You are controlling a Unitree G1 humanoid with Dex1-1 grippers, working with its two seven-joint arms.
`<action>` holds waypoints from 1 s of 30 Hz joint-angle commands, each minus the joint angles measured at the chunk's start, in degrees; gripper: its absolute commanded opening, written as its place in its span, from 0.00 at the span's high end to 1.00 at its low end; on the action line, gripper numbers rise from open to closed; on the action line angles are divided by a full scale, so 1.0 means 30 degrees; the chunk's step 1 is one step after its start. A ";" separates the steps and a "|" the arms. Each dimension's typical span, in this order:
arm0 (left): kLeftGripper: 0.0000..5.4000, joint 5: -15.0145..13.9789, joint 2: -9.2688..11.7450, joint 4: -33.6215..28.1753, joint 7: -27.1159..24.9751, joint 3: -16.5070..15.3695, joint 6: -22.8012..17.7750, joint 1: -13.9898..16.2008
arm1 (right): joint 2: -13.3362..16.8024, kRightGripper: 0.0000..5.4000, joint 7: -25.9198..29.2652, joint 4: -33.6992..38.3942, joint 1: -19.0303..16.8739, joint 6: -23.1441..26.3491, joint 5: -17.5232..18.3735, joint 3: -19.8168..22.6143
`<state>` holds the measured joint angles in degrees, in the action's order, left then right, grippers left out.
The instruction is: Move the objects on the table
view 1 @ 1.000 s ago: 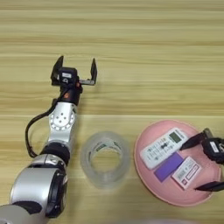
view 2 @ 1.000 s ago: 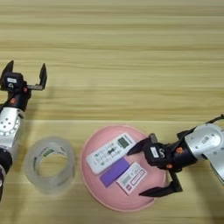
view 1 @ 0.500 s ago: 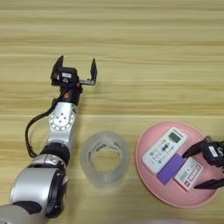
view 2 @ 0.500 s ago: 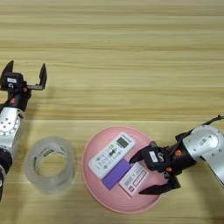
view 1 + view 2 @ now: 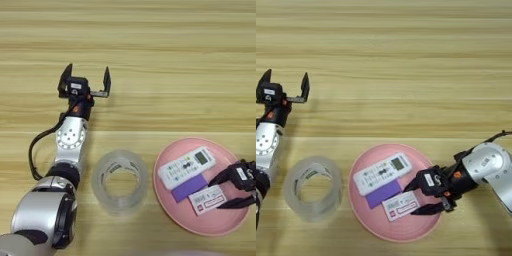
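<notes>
Left gripper spread open, right one partly closed: left gripper (image 5: 84, 82) parked above the tape roll (image 5: 120, 181); right gripper (image 5: 417, 198), arm shown only right-eye, straddles the white-and-red box (image 5: 401, 205)

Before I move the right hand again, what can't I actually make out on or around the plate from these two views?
- Purple item: partly under the remote, so its kind is unclear.
- Small white-and-red box: print too small to read; contact with the right hand is unclear.
- Right hand in the left eye view: cut off by the picture's right edge.
- Pink plate: surface beneath the items is hidden.
</notes>
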<state>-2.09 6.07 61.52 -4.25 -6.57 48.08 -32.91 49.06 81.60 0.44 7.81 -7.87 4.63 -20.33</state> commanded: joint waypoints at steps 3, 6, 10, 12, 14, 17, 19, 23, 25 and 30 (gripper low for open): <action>0.00 0.0186 0.0180 -0.0034 -0.0066 -0.0017 0.0100 -0.0162 | -0.0029 0.60 -0.0127 0.0561 0.0244 0.0279 0.0322 0.0262; 0.00 0.0193 0.0190 -0.0027 -0.0061 -0.0020 0.0101 -0.0157 | -0.0027 0.60 -0.0109 0.0709 0.0285 0.0377 0.0437 0.0344; 0.00 0.0199 0.0192 -0.0029 -0.0057 -0.0021 0.0098 -0.0153 | 0.0036 0.60 -0.0030 0.1062 0.0347 0.0609 0.0861 0.0623; 0.00 0.0200 0.0192 -0.0035 -0.0063 -0.0018 0.0107 -0.0150 | 0.0031 0.60 -0.0013 0.1440 0.0361 0.0819 0.1431 0.0956; 0.00 0.0215 0.0185 -0.0022 -0.0045 -0.0011 0.0102 -0.0169 | 0.0042 0.60 0.0052 0.1780 0.0407 0.1040 0.2011 0.1287; 0.00 0.0227 0.0184 0.0015 -0.0022 -0.0011 0.0095 -0.0186 | 0.0065 0.60 0.0024 0.2107 0.0578 0.1388 0.2707 0.1743; 0.00 0.0229 0.0182 0.0034 -0.0023 -0.0010 0.0096 -0.0191 | 0.0023 0.60 -0.0023 0.2256 0.0797 0.1774 0.3383 0.2226; 0.00 0.0238 0.0178 0.0044 -0.0028 -0.0001 0.0095 -0.0211 | -0.0005 0.60 -0.0124 0.2252 0.1111 0.2240 0.4324 0.3071; 0.00 0.0250 0.0167 0.0053 -0.0013 0.0007 0.0101 -0.0214 | -0.0091 0.60 -0.0377 0.1740 0.1400 0.2287 0.4614 0.3663; 0.00 0.0285 0.0133 0.0052 0.0019 0.0040 0.0094 -0.0212 | -0.0242 0.61 -0.1333 -0.0325 0.2181 0.1826 0.4507 0.4953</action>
<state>-2.07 6.11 61.51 -4.26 -6.57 48.09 -32.91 48.47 79.17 2.52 12.13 -1.77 18.47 -8.02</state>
